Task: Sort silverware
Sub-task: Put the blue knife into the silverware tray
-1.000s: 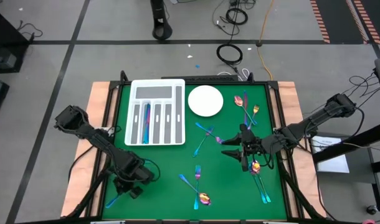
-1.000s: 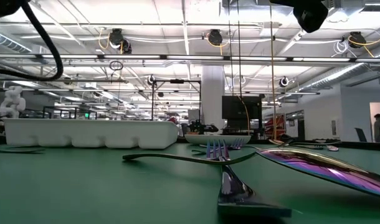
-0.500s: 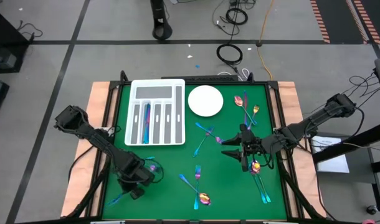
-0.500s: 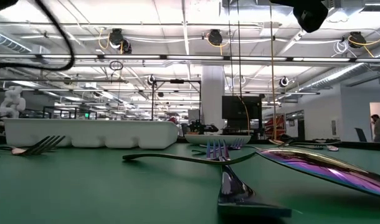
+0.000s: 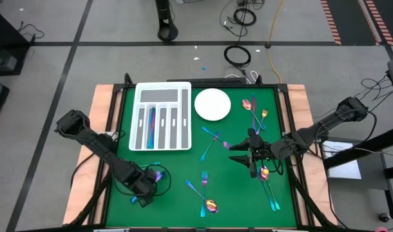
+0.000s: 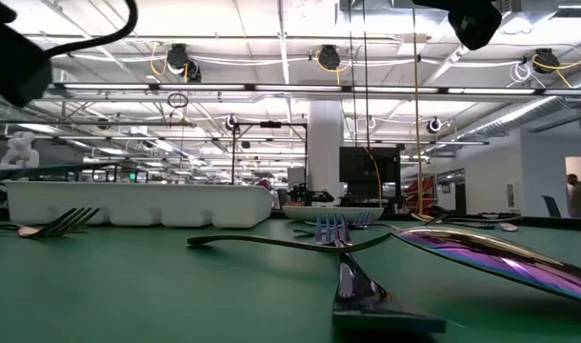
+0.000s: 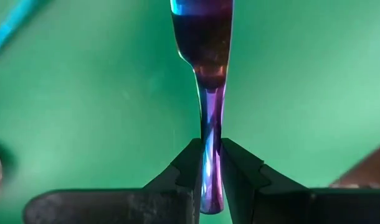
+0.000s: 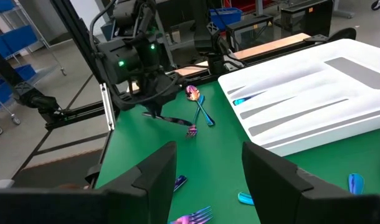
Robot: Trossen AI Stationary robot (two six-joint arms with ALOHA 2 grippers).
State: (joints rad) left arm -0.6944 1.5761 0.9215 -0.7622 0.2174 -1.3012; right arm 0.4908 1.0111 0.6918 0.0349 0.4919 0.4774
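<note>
My left gripper point(image 5: 149, 182) is over the mat's near left part, shut on an iridescent knife point(image 8: 172, 122). A loose fork's tines point(image 8: 191, 130) point toward the table's right and also show in the low view point(image 6: 67, 220). A spoon point(image 8: 193, 93) with a blue handle lies on the mat just beyond it. My right gripper point(image 5: 238, 158) hovers open and empty over the mat's right half, among loose silverware point(image 5: 209, 145). The white divided tray point(image 5: 163, 116) holds one blue piece point(image 5: 151, 119) in a slot. My left gripper pinches the knife's thin handle point(image 7: 210, 134) between its two fingertips point(image 7: 190, 163), close to the handle's free end. The fingers come from above and lie across the handle. The knife slants down from the fingers, blade end low; I cannot tell whether the blade touches the mat.
The round white plate point(image 5: 212, 104) stands at the far middle. Forks and spoons lie scattered at the far right point(image 5: 254, 111), near right point(image 5: 268, 187) and near middle point(image 5: 203, 187). A blue piece point(image 5: 133, 199) lies by the left arm. Wooden rims border the green mat point(image 5: 177, 161).
My left gripper has gone a little toward the table's right and far edges. A loose fork's tined end has come into the low view at the left, where it was out of sight a second ago.
</note>
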